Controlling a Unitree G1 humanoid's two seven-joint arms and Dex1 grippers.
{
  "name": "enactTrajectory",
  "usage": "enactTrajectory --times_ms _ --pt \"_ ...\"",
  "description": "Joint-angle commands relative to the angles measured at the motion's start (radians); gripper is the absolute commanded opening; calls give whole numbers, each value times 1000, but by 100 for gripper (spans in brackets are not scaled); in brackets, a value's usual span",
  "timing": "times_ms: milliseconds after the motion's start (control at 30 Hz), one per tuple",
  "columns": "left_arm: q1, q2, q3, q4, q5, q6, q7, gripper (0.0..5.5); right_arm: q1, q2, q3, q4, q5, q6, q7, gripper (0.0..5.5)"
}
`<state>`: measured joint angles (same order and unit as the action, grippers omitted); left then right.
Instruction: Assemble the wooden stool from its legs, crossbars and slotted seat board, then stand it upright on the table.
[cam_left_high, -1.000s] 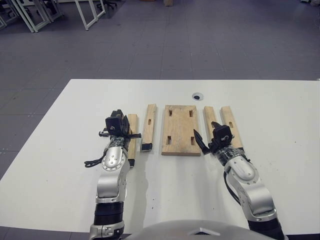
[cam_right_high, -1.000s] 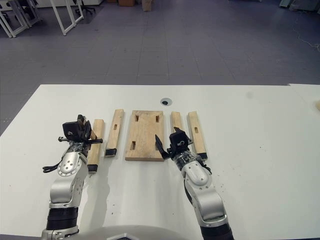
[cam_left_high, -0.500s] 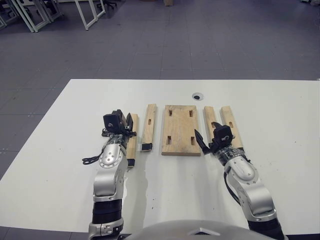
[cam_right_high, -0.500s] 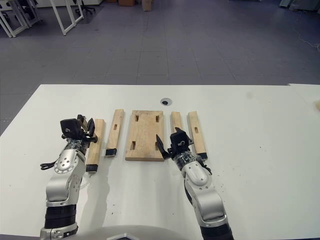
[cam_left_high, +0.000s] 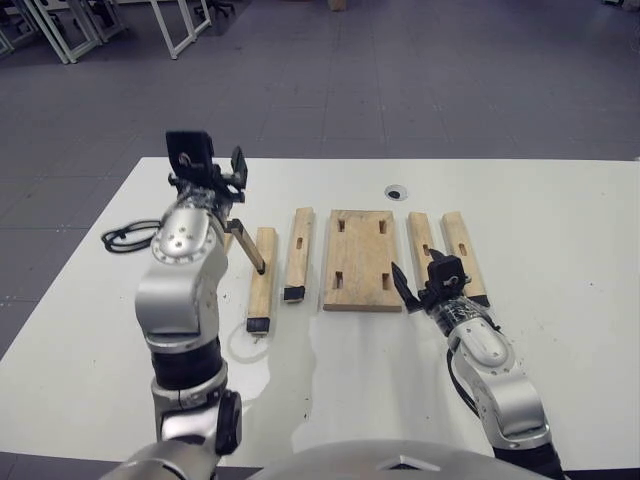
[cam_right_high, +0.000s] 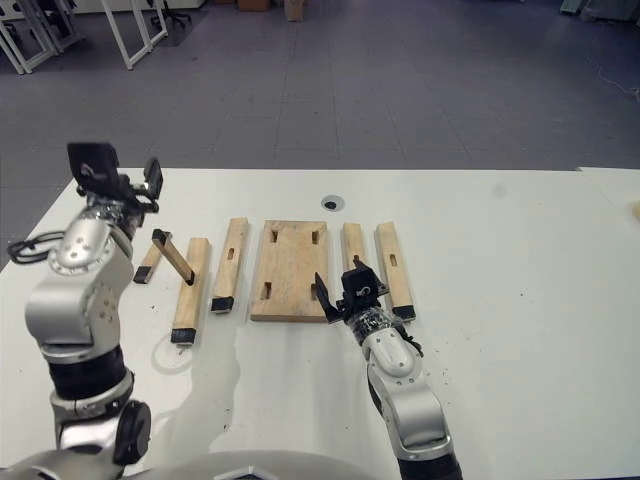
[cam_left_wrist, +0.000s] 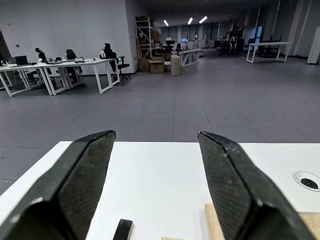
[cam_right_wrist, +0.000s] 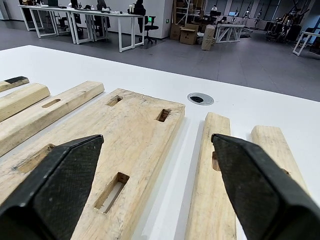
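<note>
Left eye view: left hand (cam_left_high: 212, 172) raised, wide, its arm partly hiding crossbar (cam_left_high: 250, 254). Right hand (cam_left_high: 412, 277) wide beside seat board (cam_left_high: 360, 250).

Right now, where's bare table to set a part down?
Widest bare patch: the table right of the outer right leg. Also free: the far strip behind the row, around the cable hole, and the near strip in front of the seat board, between the arms. Crowded: the row itself, narrow gaps, crossbars bunched at its left end.

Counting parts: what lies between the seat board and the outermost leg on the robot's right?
One more leg lies flat between the seat board and that outer leg, shown in both eye views.
</note>
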<state>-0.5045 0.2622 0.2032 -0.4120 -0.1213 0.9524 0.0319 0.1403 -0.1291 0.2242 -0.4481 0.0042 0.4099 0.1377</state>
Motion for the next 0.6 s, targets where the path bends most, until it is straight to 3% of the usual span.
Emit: enactTrajectory --times_ms 33,133,333,467,600 --pt "-73 39 25 183 -24 40 -49 307 -15 8 0 6 1 18 2 397" --pt "-82 27 44 228 -40 51 -52 307 -19 10 -2 12 0 16 4 397" --pt "-201 -25 120 74 -152 -21 -61 307 -14 7 -5 8 -1 16 7 397" --pt "-50 -33 82 141 -143 -11 -70 307 -17 7 -3 7 -4 20 10 397" --pt "133 -47 50 305 -102 -133 -76 307 -30 4 -7 15 -3 19 17 397"
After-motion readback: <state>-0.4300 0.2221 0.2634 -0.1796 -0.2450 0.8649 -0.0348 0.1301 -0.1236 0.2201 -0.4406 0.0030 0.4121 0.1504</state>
